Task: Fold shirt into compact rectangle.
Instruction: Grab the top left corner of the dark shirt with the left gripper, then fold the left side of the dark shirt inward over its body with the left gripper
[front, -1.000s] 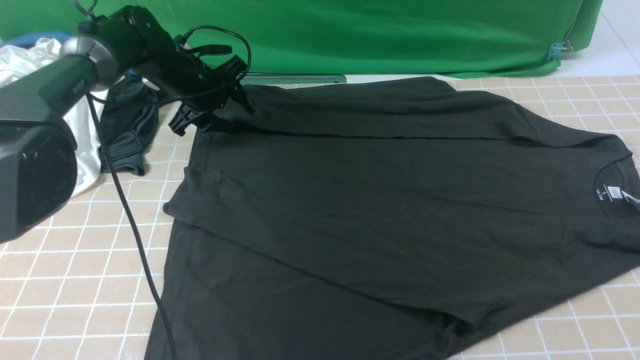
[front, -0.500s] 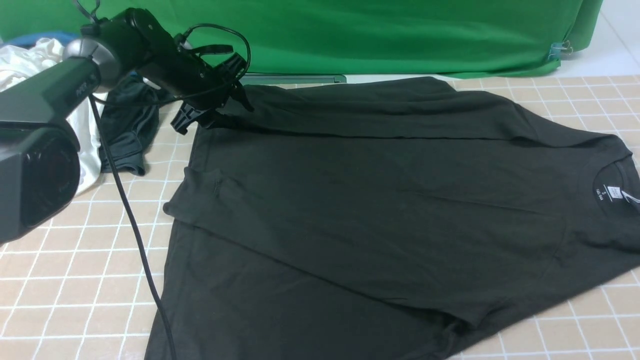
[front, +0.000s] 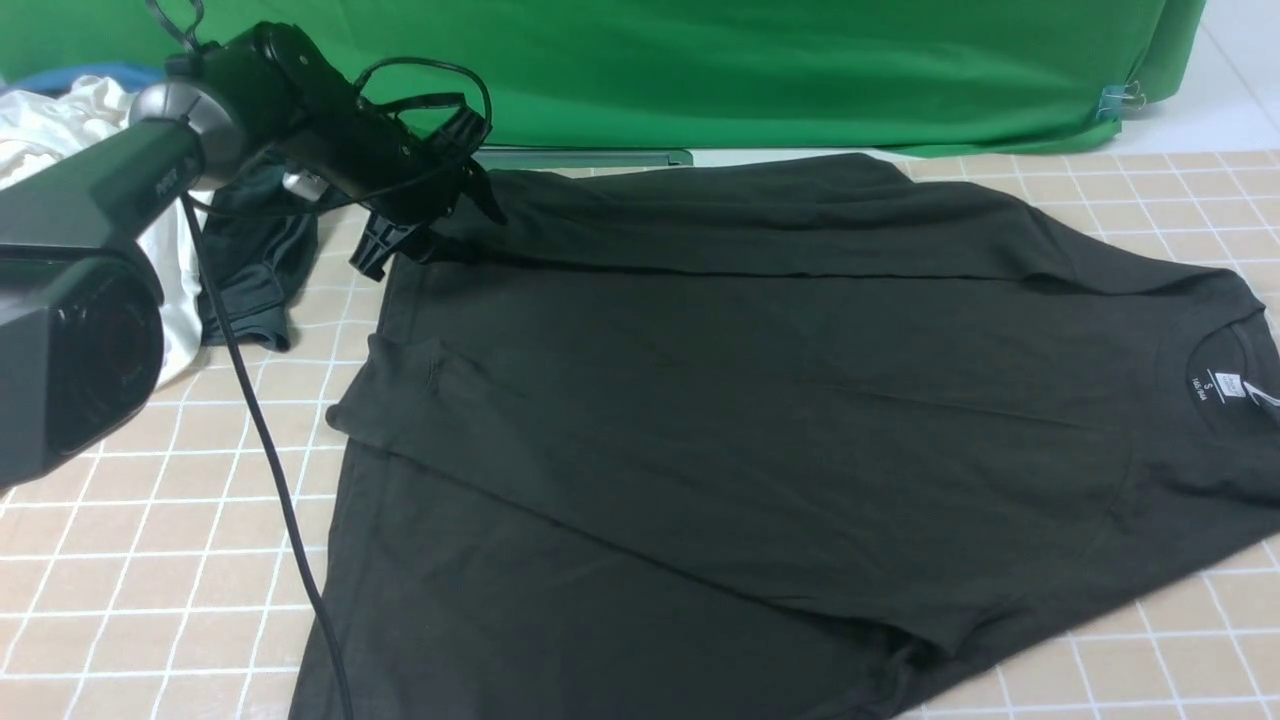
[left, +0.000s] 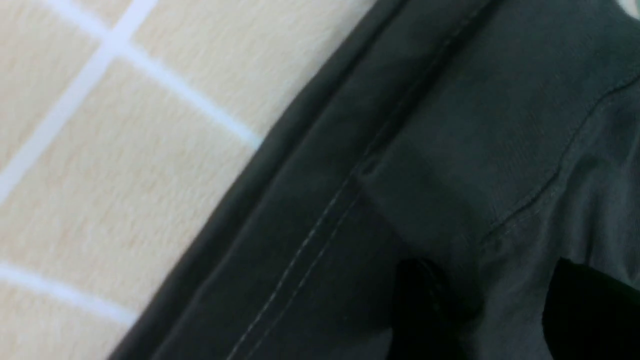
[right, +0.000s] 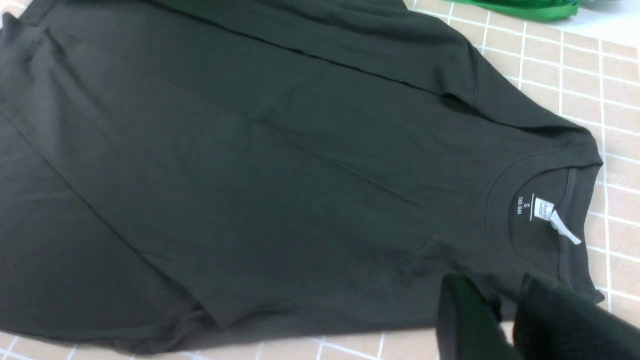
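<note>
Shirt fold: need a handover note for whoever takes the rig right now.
Left tool: open, at the far hem corner of the shirt.
Right tool: narrowly open, empty, above the collar end.
Shirt flat on the table, collar to the right.
Done: far side looks folded in.
To do: near side, then crosswise folds into a rectangle.

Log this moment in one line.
shirt: spread, far side folded in | left tool: open at far hem corner | right tool: open, near collar
</note>
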